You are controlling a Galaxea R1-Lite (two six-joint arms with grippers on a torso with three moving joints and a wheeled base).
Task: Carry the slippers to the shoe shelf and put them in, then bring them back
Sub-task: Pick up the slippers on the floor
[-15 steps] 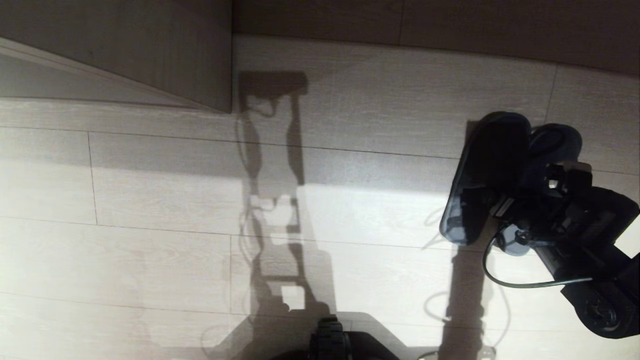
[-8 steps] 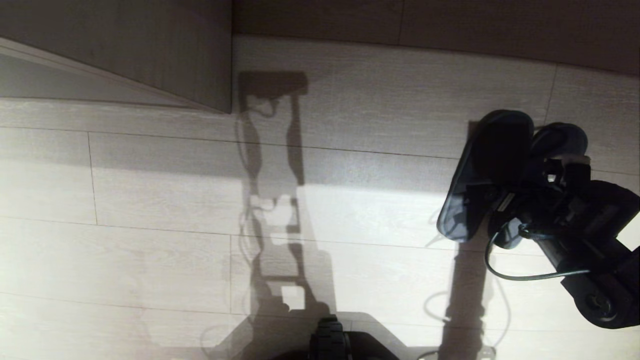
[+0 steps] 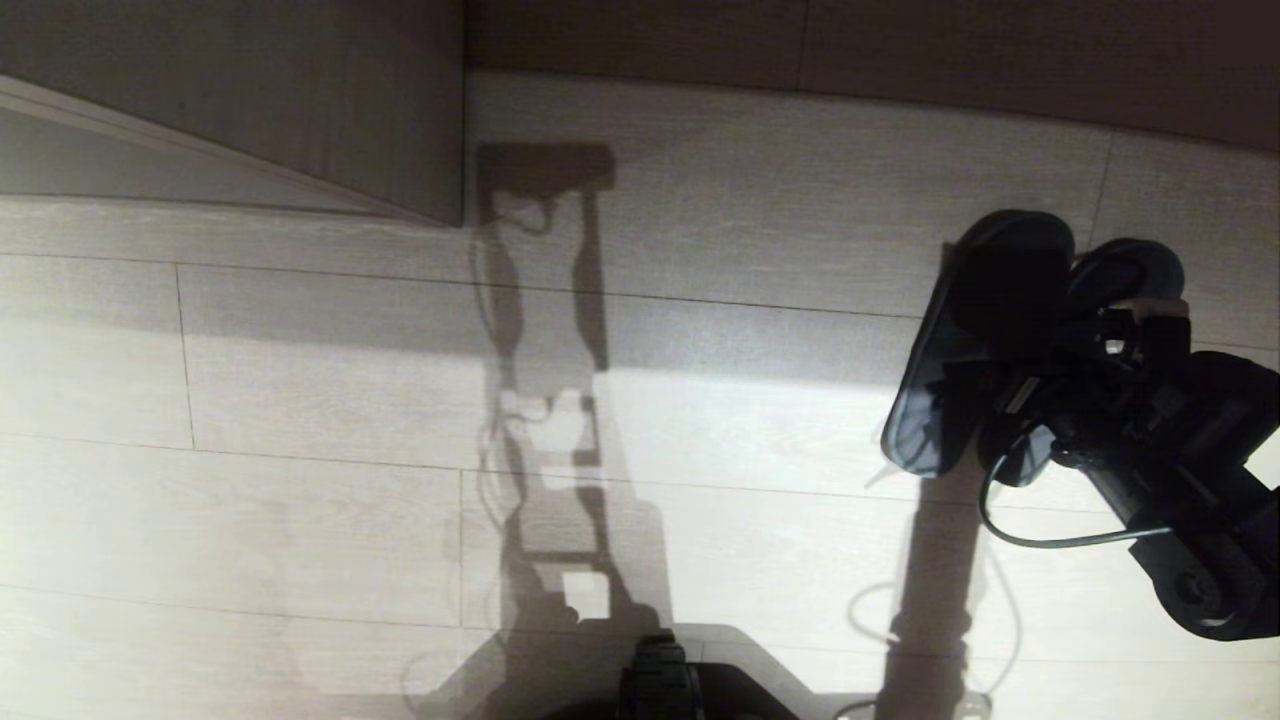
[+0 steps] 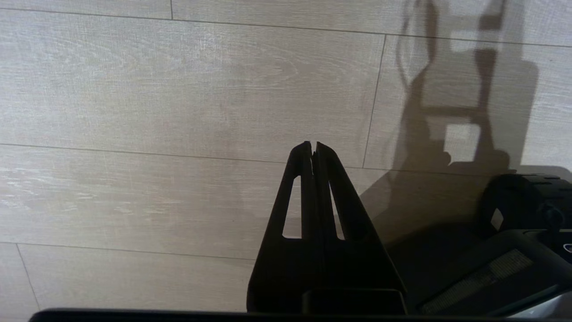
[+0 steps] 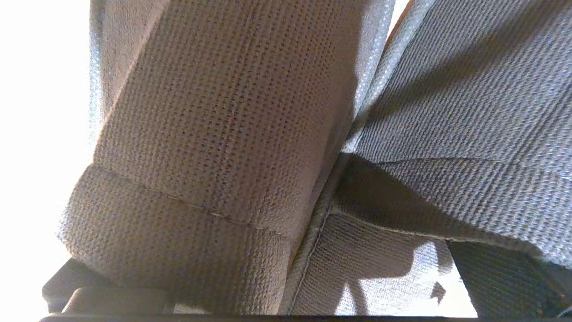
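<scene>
The grey-blue slippers [image 3: 985, 320] lie flat, pressed side by side, at the right of the head view on the pale plank floor. My right gripper [image 3: 1048, 362] holds them from the near side, its jaws spread wide around the pair. In the right wrist view the slippers' woven fabric [image 5: 214, 134] fills the picture, with a dark finger [image 5: 76, 290] at the edge. The shoe shelf [image 3: 250, 100] shows as a beige wood-grain panel at the far left. My left gripper [image 4: 313, 145] hangs shut over bare floor, holding nothing.
My base's wheel [image 3: 660, 685] sits at the near edge. A black cable [image 3: 1050, 542] loops under the right arm. A dark skirting strip [image 3: 850, 50] runs along the far side. My own shadow falls across the planks in the middle.
The right gripper and the slippers have shifted together a little farther from me and slightly to the right. The left arm has not moved.
</scene>
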